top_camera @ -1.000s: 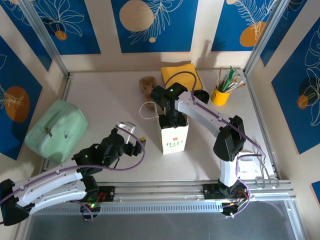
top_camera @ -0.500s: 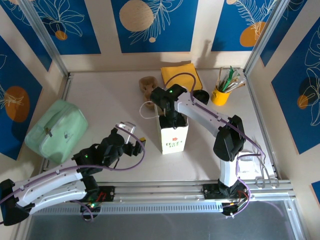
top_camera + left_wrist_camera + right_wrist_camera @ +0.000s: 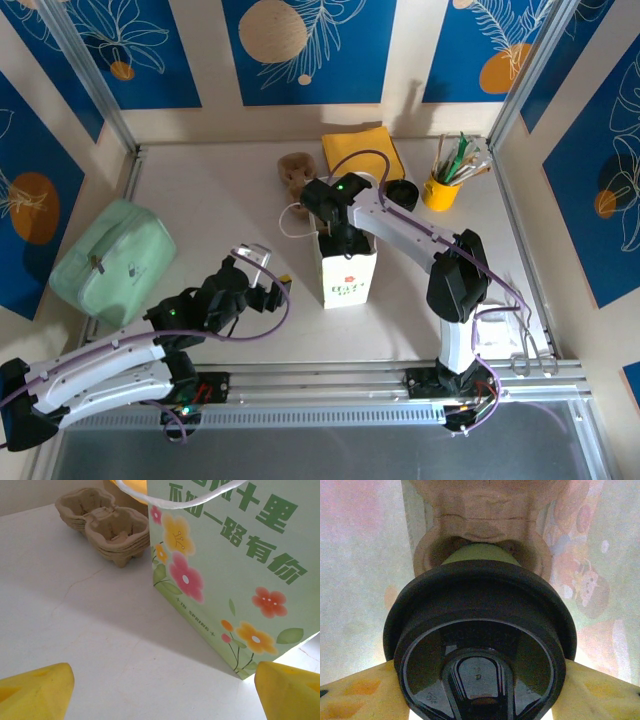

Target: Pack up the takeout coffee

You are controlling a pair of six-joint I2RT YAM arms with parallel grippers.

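**Right wrist lowered at bag mouth; coffee held inside bag**

Since a second ago the right arm [image 3: 400, 225] has carried its wrist slightly downward over the mouth of the paper bag [image 3: 347, 272]. This has uncovered more of the cardboard cup carrier [image 3: 296, 168] behind it. The left arm [image 3: 110, 360] and the loose items lie as they did.

Right gripper [image 3: 480, 692]: clasped on the takeout coffee [image 3: 480, 645]. In the right wrist view its yellow fingers [image 3: 355, 697] sit against either side of the cup, just under the black lid. The greenish cup wall shows beyond the lid rim.

Takeout coffee: inside the bag, upright with the lid facing the wrist camera. Printed bag walls rise on both sides of it. A tan moulded shape lies beyond the cup; whether the cup touches it cannot be told.

Left gripper [image 3: 272, 283]: released, jaws spread wide with nothing between them. It sits well above the table [image 3: 200, 200], just left of the bag. The left wrist view shows the bag's flower-printed face close ahead, standing upright on the table, with the carrier behind it to the left.

Other items, well apart from both grippers:
- A yellow cloth [image 3: 362, 150] lies at the far edge.
- A yellow cup of straws and sticks [image 3: 440, 190] stands to the right of the cloth.
- A pale green pouch [image 3: 112, 258] lies at the left edge.
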